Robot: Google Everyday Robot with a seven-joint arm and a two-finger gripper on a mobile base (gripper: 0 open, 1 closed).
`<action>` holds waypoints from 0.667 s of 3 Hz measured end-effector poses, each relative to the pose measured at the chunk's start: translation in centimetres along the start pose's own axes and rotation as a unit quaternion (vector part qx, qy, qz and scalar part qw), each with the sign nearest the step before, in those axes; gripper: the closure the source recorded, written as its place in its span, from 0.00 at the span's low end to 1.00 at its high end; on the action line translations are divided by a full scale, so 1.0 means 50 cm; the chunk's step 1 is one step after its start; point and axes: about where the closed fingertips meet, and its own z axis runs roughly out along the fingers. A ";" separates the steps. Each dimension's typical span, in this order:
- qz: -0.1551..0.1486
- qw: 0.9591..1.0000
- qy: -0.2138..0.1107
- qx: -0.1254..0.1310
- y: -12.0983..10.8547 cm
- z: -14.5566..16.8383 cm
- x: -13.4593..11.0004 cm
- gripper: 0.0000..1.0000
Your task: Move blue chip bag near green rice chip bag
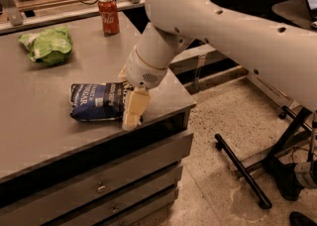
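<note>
The blue chip bag [96, 101], dark navy with white lettering, lies flat near the front right corner of the grey table [44, 141]. My gripper [128, 96] is down over the bag's right end. One cream finger [133, 111] stands at the bag's near edge, and the other shows only as a small tip at the far edge. The jaws are spread across the bag. The green rice chip bag [49, 45] lies at the table's back left, well apart from the blue bag.
A red soda can [109, 14] stands at the back of the table, right of the green bag. The table's right edge and front edge are close to the gripper. Drawers are below. Black stand legs [242, 170] lie on the speckled floor to the right.
</note>
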 end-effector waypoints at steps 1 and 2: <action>-0.001 1.000 0.000 0.000 0.001 0.001 -0.002 0.41; -0.002 1.000 0.001 -0.001 0.003 0.002 -0.004 0.65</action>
